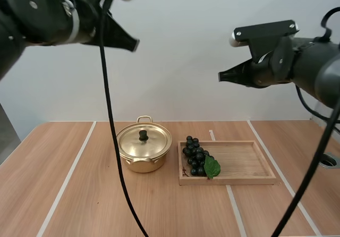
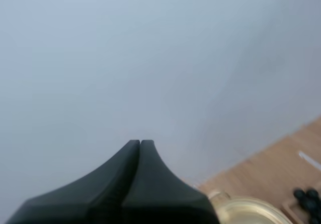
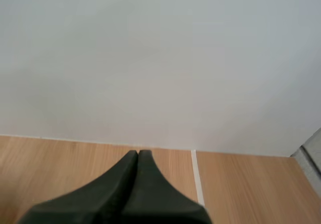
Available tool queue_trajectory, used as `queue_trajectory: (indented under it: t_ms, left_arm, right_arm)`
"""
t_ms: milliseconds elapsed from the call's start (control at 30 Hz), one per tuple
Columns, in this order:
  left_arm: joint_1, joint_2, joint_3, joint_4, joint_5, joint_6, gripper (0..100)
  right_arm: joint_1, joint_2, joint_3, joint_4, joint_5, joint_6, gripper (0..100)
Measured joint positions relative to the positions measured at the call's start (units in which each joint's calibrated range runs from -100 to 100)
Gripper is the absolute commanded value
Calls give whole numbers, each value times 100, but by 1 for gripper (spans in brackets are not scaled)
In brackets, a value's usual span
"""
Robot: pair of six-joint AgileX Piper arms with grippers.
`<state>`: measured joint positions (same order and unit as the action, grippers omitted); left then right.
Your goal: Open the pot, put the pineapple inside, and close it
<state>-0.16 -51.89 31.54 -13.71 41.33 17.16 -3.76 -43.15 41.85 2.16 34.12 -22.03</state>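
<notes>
A gold pot stands on the table with its lid on, a black knob at the lid's middle. Right of it, a bunch of dark grapes with a green leaf lies at the left end of a wooden tray. No pineapple is visible. My left gripper hangs high above the table's left side, shut on nothing. My right gripper hangs high on the right, also shut and empty. In the left wrist view the shut gripper points at the wall, with the pot's rim and the grapes at the lower right. The right gripper shows as one dark wedge.
White tape lines run across the wooden table. A plain wall rises behind the table's far edge. A round hole sits near the table's right edge.
</notes>
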Motion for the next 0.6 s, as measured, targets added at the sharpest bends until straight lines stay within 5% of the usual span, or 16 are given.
queue_trajectory:
  t_ms: [167,600]
  left_arm:
    - [282,-994,0,25,-963,-735,0]
    - [457,-2806,0,364,-588,-2099,0]
  right_arm:
    - [0,-964,0,0,-169,0,0]
    - [0,-2972,13,-105,-1028,-3,0]
